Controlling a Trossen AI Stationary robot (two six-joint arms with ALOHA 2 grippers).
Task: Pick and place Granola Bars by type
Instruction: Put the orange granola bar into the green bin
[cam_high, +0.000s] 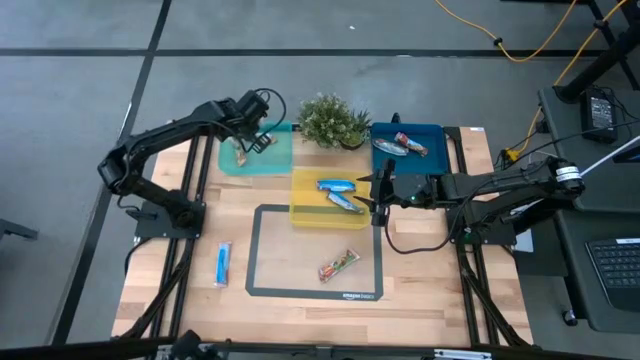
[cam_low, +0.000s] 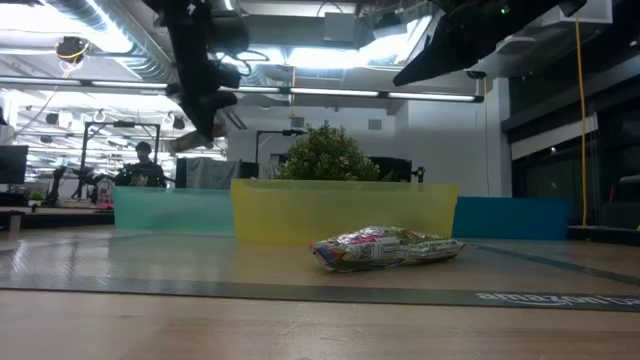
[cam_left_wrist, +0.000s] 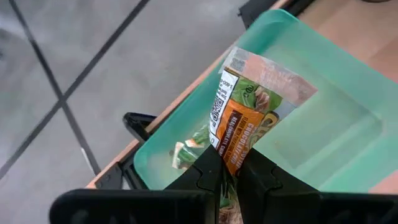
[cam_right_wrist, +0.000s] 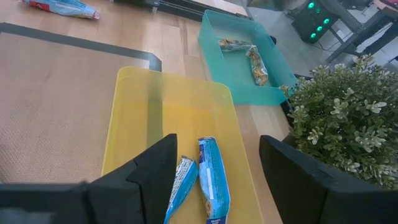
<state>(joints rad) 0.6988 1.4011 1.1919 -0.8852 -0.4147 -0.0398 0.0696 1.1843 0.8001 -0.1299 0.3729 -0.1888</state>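
My left gripper (cam_high: 260, 140) hangs over the teal tray (cam_high: 280, 160), shut on a tan and green granola bar (cam_left_wrist: 249, 106). More tan bars (cam_right_wrist: 256, 65) lie flat on that tray's floor. My right gripper (cam_right_wrist: 214, 186) is open and hovers at the right end of the yellow tray (cam_high: 305, 210), above two blue bars (cam_high: 338, 194) that lie in it. The dark blue tray (cam_high: 435, 132) holds silvery bars (cam_high: 400, 147). One blue bar (cam_high: 223, 263) lies on the wood, and a silvery red-print bar (cam_low: 385, 248) lies on the mat. My left gripper pinches the tan and green bar between its two fingers (cam_left_wrist: 208, 171) at one end (cam_left_wrist: 235, 155). The rest of the wrapper sticks out past the fingertips. The bar is lifted clear above the teal tray and touches nothing else.
A potted plant (cam_high: 330, 120) stands at the far edge between the teal and dark blue trays. A black-bordered mat (cam_high: 265, 250) covers the near middle of the table. A person (cam_low: 145, 170) shows far off in the room behind.
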